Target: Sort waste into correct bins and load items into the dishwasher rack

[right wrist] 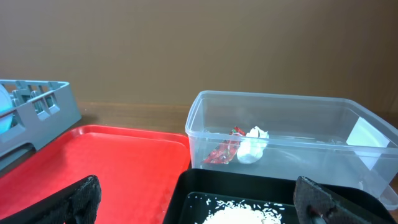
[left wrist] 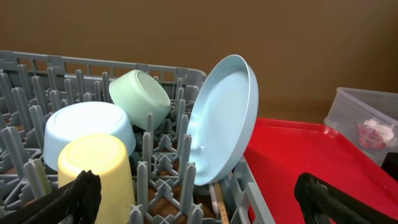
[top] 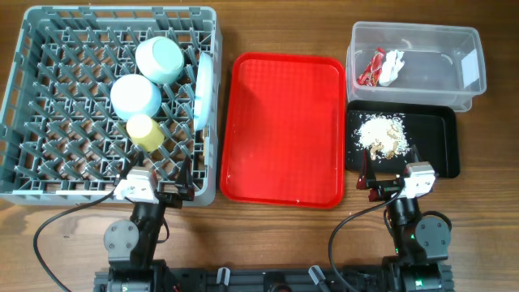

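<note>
The grey dishwasher rack [top: 49, 174] holds two pale blue-green bowls [top: 135, 96] [top: 160, 58], a yellow cup [top: 145, 130] and a pale plate [top: 203, 89] standing on edge at its right side. In the left wrist view the plate [left wrist: 224, 121], bowls [left wrist: 87, 127] [left wrist: 140, 96] and cup [left wrist: 96, 165] show, with a wooden stick [left wrist: 221, 202] and a white handle low between the pegs. The clear tub [top: 466, 40] holds the red wrapper [top: 371, 69] and white tissue [top: 393, 66]. The black tray [top: 442, 142] holds rice scraps [top: 383, 135]. My left gripper [top: 154, 185] is open over the rack's front edge. My right gripper [top: 396, 180] is open over the black tray's front edge.
A red serving tray [top: 284, 126] lies between the rack and the bins, bare. In the right wrist view the tub [right wrist: 280, 134] stands behind the black tray [right wrist: 205, 186], with the red tray [right wrist: 106, 165] to the left. Wooden tabletop all around.
</note>
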You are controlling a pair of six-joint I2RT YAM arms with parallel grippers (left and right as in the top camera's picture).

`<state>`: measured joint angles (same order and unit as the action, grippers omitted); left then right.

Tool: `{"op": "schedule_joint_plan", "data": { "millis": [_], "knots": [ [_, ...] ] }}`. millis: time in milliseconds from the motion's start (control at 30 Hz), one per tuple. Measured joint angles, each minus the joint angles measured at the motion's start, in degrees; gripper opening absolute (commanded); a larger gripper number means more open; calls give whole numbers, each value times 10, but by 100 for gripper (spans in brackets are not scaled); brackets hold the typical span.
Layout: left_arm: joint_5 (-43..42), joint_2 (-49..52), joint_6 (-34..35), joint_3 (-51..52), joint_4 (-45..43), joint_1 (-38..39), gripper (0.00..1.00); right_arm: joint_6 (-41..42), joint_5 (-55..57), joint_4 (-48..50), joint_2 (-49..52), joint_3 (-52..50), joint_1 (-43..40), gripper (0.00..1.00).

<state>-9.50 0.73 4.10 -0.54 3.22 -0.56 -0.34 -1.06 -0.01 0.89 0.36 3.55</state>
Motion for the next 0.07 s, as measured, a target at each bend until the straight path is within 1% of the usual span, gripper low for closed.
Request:
{"op": "schedule_joint_plan", "data": {
  "millis": [67],
  "knots": [
    [0, 0, 0, 0, 0, 0, 100, 0, 0, 0, 0, 0, 0, 100]
  ]
}}
